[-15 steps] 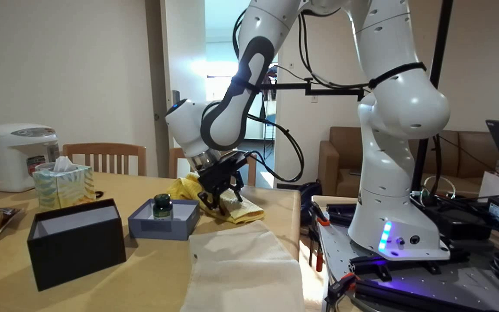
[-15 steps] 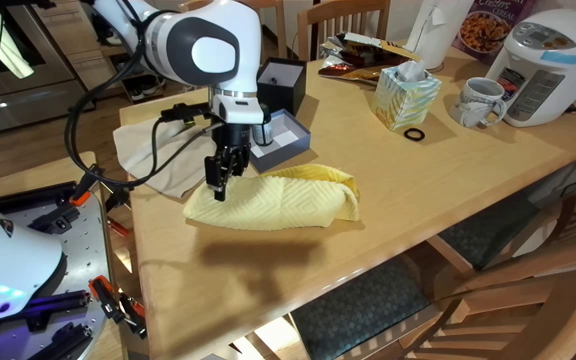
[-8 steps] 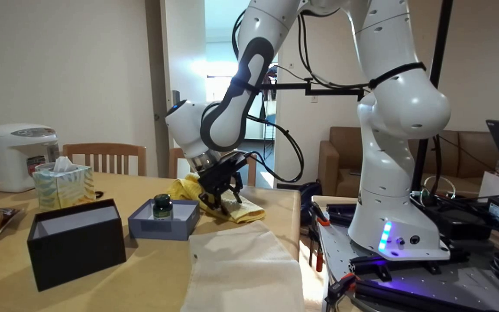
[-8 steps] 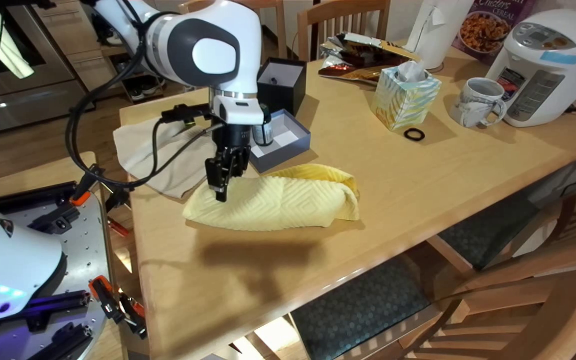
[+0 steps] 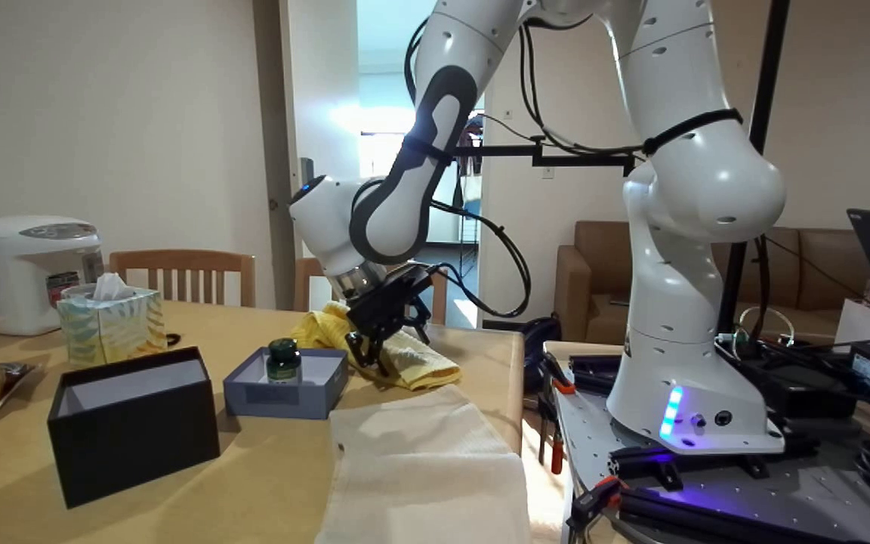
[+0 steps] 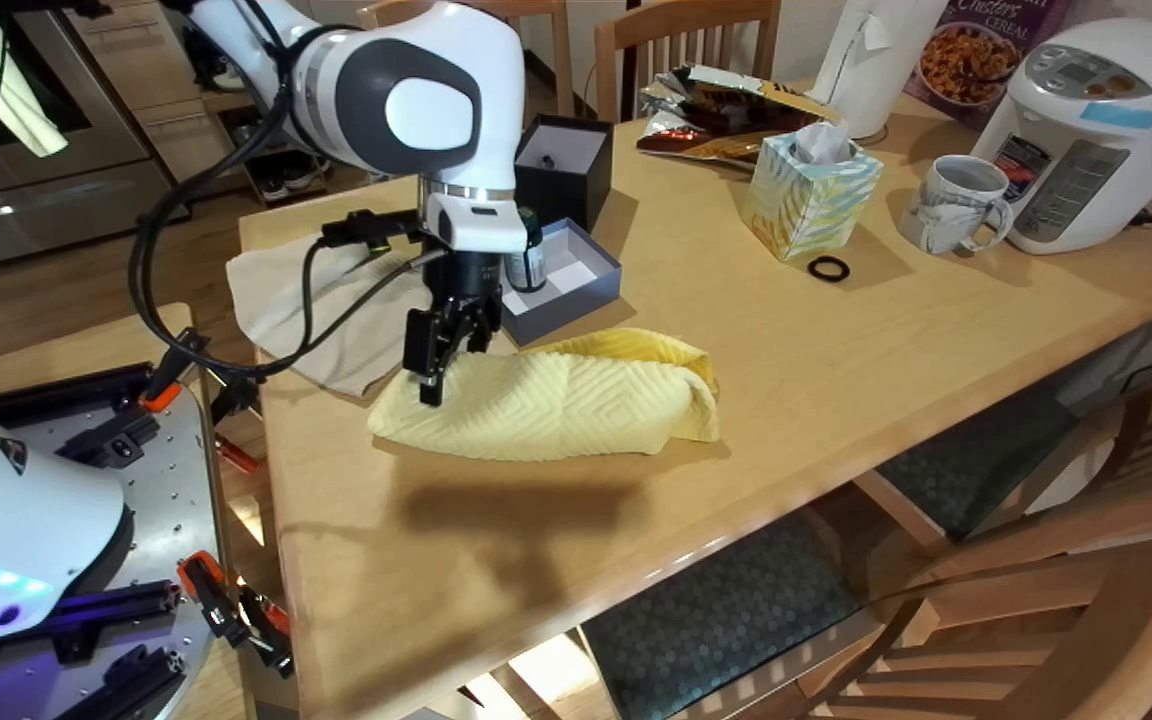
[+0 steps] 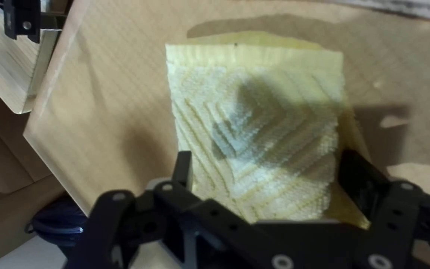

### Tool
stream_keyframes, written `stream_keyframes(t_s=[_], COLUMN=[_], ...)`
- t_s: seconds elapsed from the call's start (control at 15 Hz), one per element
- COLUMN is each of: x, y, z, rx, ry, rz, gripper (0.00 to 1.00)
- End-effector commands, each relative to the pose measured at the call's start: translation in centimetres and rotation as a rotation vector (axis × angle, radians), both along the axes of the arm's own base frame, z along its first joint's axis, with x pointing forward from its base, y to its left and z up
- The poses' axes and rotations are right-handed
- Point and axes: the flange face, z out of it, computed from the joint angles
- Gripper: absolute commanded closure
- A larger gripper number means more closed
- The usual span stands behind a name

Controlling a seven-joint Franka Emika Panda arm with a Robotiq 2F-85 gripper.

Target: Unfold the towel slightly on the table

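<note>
In an exterior view, the gripper (image 5: 402, 354) spreads wider than a half-second ago over the folded yellow towel (image 5: 433, 367), far right on the table (image 5: 276, 465), likely readying the unfolding grasp. In an exterior view, a far-right box (image 6: 974, 62) reads "Clusters CEREAL." In the wrist view, the fingers (image 7: 182, 169) stand apart astride the towel.

Jaw opening: increased. We read black, jointed two-finger gripper (image 5: 404, 356) as spread wider than one second ago and half second ago. In exterior view, one finger (image 5: 423, 310) swung outward, to view's right and slightly up; opposite finger shifted slightly left. In exterior view, nearer finger (image 6: 421, 345) displaced left. Between fingertips we find wider strip of pale-yellow, ribbed cloth towel (image 5: 407, 361) exposed.
</note>
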Motion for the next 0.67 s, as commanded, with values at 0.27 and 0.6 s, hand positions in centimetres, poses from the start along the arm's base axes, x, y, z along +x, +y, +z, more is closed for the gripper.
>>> stream_keyframes(t_s=[0.27, 0.6], x=[-2.0, -2.0], y=[-1.2, -1.0], z=[3.6, 4.8], rx=[-0.090, -0.097], ry=[0.067, 0.099], rz=[-0.056, -0.045], gripper=[0.00, 0.40])
